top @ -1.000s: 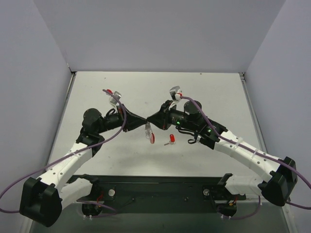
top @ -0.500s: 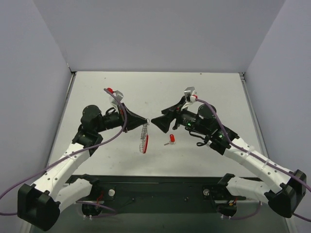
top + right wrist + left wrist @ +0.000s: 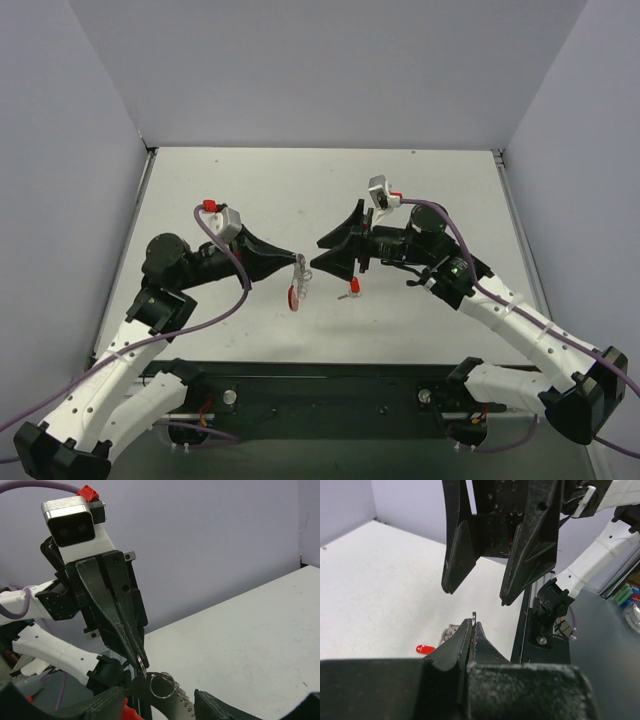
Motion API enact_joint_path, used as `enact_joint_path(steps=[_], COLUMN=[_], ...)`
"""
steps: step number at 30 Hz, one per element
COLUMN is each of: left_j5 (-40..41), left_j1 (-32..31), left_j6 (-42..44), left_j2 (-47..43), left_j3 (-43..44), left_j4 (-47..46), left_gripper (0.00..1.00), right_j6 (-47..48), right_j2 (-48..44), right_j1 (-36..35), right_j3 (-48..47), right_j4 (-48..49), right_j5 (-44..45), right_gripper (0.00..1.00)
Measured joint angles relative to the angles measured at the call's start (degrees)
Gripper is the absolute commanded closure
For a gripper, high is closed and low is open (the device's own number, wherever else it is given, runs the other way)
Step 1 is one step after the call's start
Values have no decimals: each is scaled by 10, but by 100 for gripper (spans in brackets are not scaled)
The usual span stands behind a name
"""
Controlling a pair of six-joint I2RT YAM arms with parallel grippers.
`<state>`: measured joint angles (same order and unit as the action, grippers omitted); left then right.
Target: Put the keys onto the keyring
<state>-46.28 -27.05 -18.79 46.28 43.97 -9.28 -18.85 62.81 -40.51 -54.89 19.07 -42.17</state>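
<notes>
In the top external view, the left gripper (image 3: 299,261) is seen closed on the keyring (image 3: 297,283), which hangs from its tip above the middle of the table (image 3: 300,190). The beaded chain (image 3: 299,272) is uppermost and the red band (image 3: 294,296) is carried below it. The right gripper (image 3: 317,254) is held just to the right, tip facing tip, with its fingers spread and nothing gripped. The key (image 3: 352,288) lies flat on the table under the right gripper, a little right of the middle and toward the near edge, apart from the keyring.

In the left wrist view, the left gripper's own fingers (image 3: 465,640) are pressed together, and a sliver of metal wire is pinched between their tips. The right gripper (image 3: 476,594) is shown directly opposite, its two dark fingers set well apart around an empty gap. A small red piece (image 3: 425,649) with a silvery bit beside it is seen at the lower left; whether it is the band or the key cannot be told.

In the right wrist view, the left gripper (image 3: 141,666) is shown clamped on a small silver ring (image 3: 162,685) of the keyring, from which the beaded chain (image 3: 183,700) is led downward. The right gripper's own fingers (image 3: 107,705) are framed at the bottom, parted on either side of the ring; whether it is touched cannot be told.
</notes>
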Motion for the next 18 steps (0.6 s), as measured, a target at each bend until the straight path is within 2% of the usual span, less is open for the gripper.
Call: enact_joint_path(steps=[8, 15, 18], left_j5=[0, 1, 2], left_j1=[-12, -25, -29], left_j6=[-5, -12, -18], left_j2=[-16, 0, 1], left_j3=[-21, -21, -21], left_j4=[-60, -84, -100], left_gripper=[100, 100, 100], right_j6=[-22, -47, -54], right_j2=[0, 12, 21], right_j1=[0, -7, -10], right_j3=[0, 0, 0], right_j4=[21, 56, 65], right_j5=[-67, -85, -90], right_gripper=[50, 59, 59])
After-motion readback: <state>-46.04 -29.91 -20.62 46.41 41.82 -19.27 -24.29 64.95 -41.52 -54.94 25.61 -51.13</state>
